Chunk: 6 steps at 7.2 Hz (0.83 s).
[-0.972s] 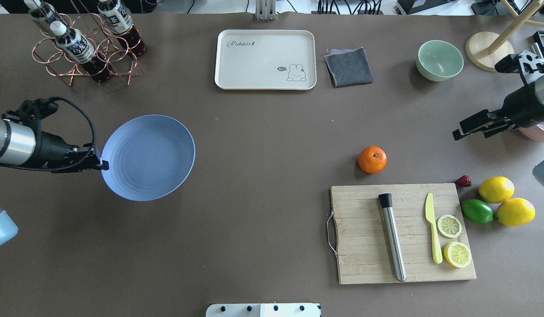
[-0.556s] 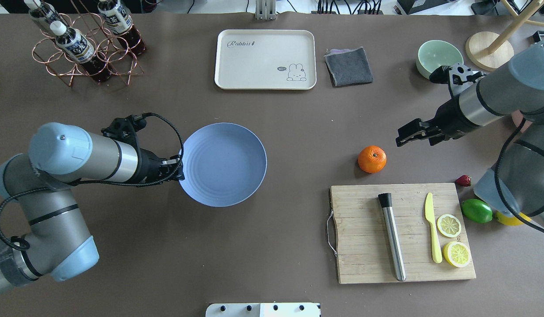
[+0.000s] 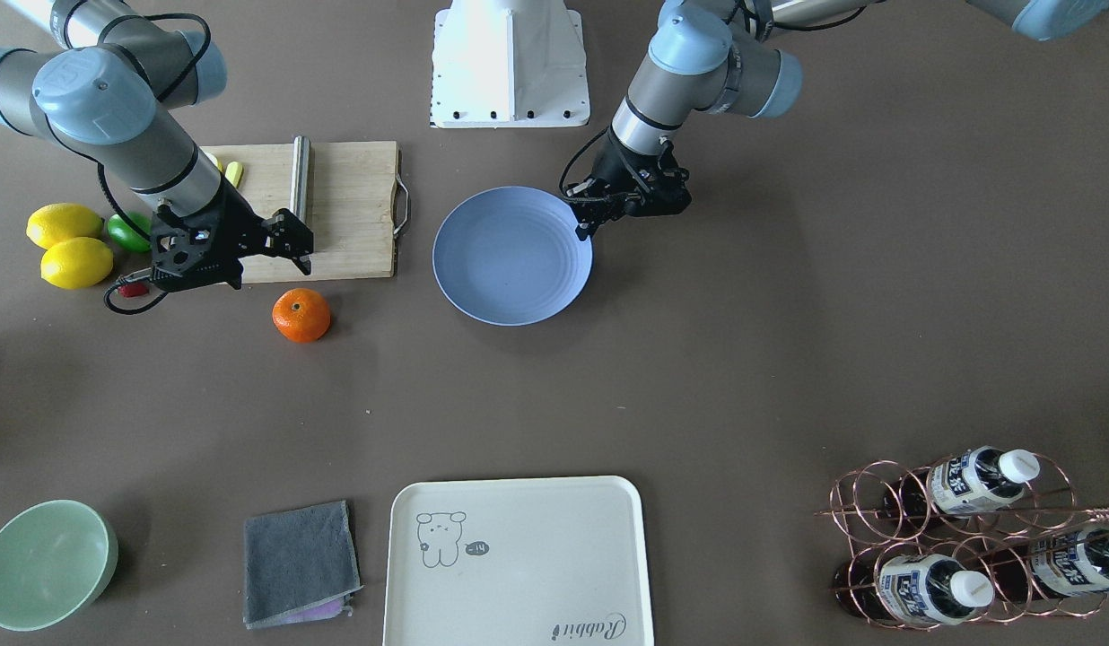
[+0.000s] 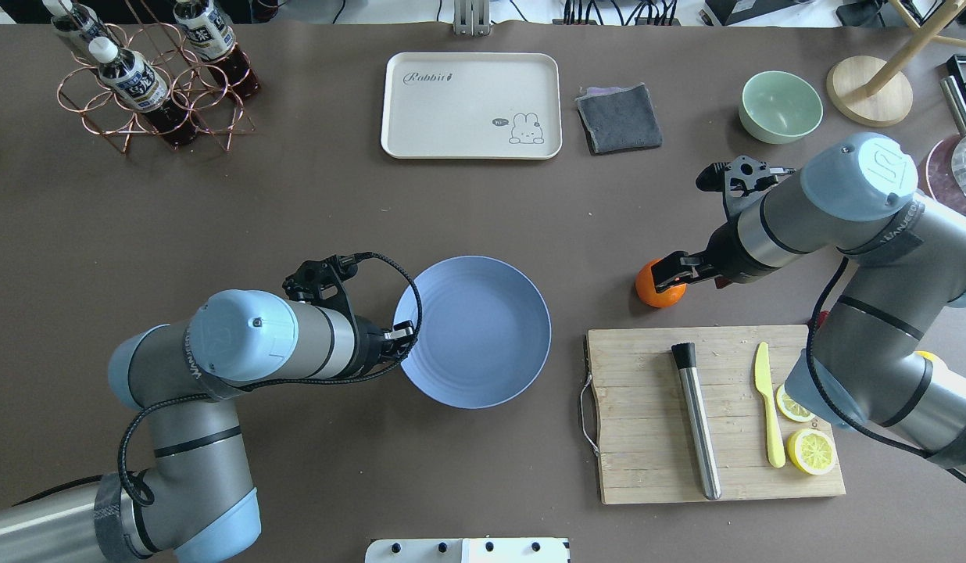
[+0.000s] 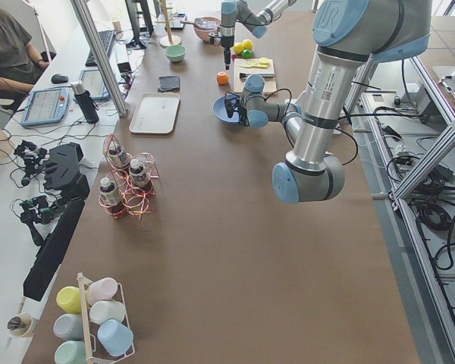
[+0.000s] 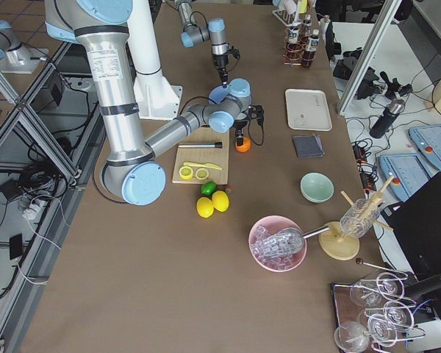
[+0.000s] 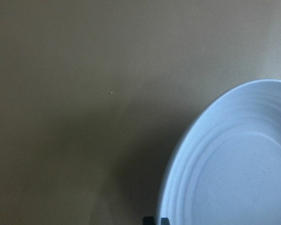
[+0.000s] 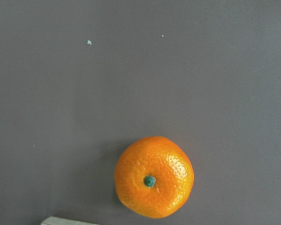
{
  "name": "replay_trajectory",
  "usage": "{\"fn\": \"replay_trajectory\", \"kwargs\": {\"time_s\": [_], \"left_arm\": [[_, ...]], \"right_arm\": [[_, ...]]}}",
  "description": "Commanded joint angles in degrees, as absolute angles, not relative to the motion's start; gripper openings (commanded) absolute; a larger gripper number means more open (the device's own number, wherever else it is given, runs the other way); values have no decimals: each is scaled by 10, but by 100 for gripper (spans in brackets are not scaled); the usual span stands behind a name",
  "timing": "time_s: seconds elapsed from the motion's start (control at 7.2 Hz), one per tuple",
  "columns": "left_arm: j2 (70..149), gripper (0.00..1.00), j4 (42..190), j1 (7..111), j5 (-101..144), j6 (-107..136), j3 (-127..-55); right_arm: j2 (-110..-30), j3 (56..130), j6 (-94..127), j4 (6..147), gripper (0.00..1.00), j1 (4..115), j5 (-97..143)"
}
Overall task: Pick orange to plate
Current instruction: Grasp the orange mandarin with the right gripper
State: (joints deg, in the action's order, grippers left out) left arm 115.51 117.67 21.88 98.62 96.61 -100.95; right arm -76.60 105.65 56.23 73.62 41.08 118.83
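Observation:
The orange (image 4: 656, 293) rests on the brown table just beyond the cutting board's far left corner, stem dimple up; it fills the lower middle of the right wrist view (image 8: 153, 177). My right gripper (image 4: 670, 271) hangs open just above it and partly hides it from overhead; in the front view the gripper (image 3: 294, 247) stands a little apart from the orange (image 3: 301, 315). The periwinkle plate (image 4: 483, 344) lies mid-table. My left gripper (image 4: 403, 332) is shut on its left rim. The plate (image 7: 234, 168) takes up the lower right of the left wrist view.
A wooden cutting board (image 4: 647, 407) carries a metal muddler (image 4: 698, 422), a yellow knife and lemon slices. Two lemons (image 3: 65, 242) and a lime (image 3: 124, 229) lie beside it. At the far edge are a cream tray (image 4: 471, 105), grey cloth (image 4: 620, 117), green bowl (image 4: 780, 105) and bottle rack (image 4: 155, 86).
My left arm has carried the plate rightward to the middle of the table. My right arm has swung in leftward and come over the orange, which has not moved.

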Motion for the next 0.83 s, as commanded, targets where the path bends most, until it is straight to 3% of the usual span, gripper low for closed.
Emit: {"fn": "replay_trajectory", "kwargs": {"time_s": [0.0, 0.14, 0.28, 0.42, 0.69], "left_arm": [[1165, 0, 1173, 214, 977, 967, -1001], [1165, 11, 1173, 214, 977, 966, -1001], [1165, 88, 1173, 214, 977, 965, -1000], [1165, 96, 1173, 214, 977, 965, -1000], [1166, 96, 1173, 213, 976, 965, -999]], "right_arm": [[-747, 1055, 570, 785, 99, 387, 1152], [-749, 1047, 562, 786, 99, 386, 1145], [-740, 1023, 551, 785, 99, 387, 1129], [-726, 1008, 546, 786, 98, 389, 1126], [-715, 1003, 551, 787, 98, 390, 1128]]}}
